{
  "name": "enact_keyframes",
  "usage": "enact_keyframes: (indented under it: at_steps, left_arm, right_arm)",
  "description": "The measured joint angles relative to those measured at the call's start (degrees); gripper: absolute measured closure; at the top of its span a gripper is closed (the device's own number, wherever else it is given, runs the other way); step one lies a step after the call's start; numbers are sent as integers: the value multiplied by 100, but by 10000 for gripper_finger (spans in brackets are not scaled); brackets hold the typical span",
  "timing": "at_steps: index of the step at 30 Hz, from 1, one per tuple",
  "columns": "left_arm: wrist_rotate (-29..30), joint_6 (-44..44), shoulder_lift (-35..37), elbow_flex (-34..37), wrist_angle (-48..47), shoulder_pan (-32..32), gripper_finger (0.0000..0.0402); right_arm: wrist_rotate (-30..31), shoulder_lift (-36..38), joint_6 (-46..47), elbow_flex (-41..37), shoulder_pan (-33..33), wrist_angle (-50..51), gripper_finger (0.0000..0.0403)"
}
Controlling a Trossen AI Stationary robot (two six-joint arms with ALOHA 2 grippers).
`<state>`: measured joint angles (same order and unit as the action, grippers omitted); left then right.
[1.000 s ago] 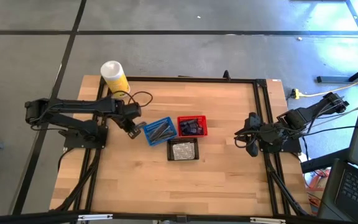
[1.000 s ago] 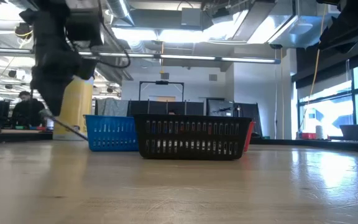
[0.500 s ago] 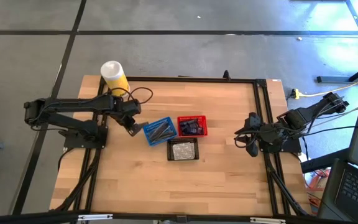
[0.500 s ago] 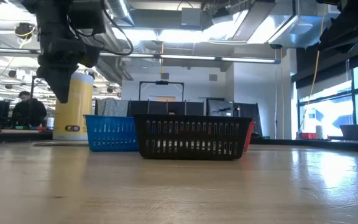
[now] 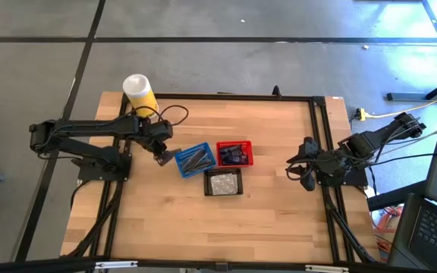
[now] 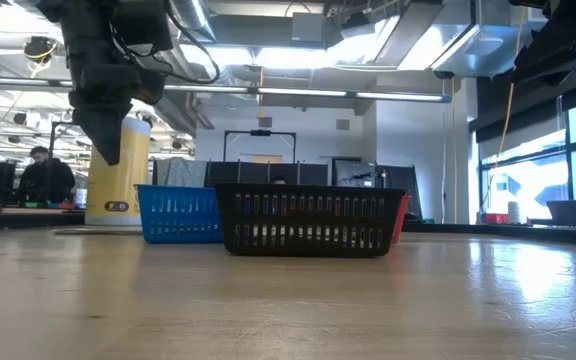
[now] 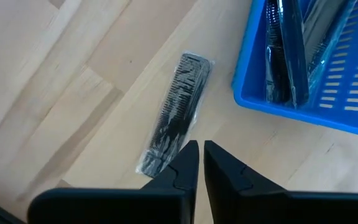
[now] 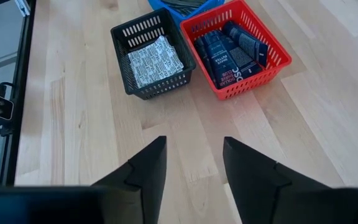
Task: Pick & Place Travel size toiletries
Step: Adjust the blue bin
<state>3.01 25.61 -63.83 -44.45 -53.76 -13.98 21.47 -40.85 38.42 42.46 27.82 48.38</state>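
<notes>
A black comb in a clear wrapper [image 7: 176, 118] lies flat on the wood, just left of the blue basket [image 7: 309, 62]. That basket holds slim dark and grey pieces. My left gripper [image 7: 201, 158] hangs shut above the comb's near end and touches nothing; the low view shows the left gripper [image 6: 106, 150] well off the table. The red basket [image 8: 241, 50] holds navy tubes, and the black basket [image 8: 151, 56] holds a clear printed packet. My right gripper [image 8: 194, 168] waits open by the table's right edge.
The three baskets, blue [image 5: 196, 159], red [image 5: 235, 154] and black [image 5: 223, 182], stand together mid-table. A white-and-yellow canister [image 5: 139, 92] stands at the far left corner, behind my left arm. Bare wood spreads out toward the near edge and between the baskets and my right gripper [image 5: 303, 171].
My left gripper has risen a little, and was already clear of the table. The thin slanted piece that reached from its fingertips down to the table a second ago no longer shows under it in the low view.
</notes>
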Motion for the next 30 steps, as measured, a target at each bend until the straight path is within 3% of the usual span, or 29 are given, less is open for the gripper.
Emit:
enact_keyframes:
  at_steps: [8,11,16,21,30]
  left_arm:
    - [-10,195,0,0,-2,0,348]
    - [-57,208,0,0,-30,0,321]
    - [-95,210,0,0,-178,0,268]
    - [139,-69,0,0,-322,0,226]
    - [261,-261,0,0,-308,-2,218]
  right_arm:
    - [20,-1,3,0,-1,-5,234]
    - [466,-58,3,0,-2,-280,231]
    - [973,-253,-179,0,-3,-1395,235]
    - [1265,-501,-1332,1,-86,-2648,237]
    - [1215,-1450,-2585,40,-860,-4604,229]
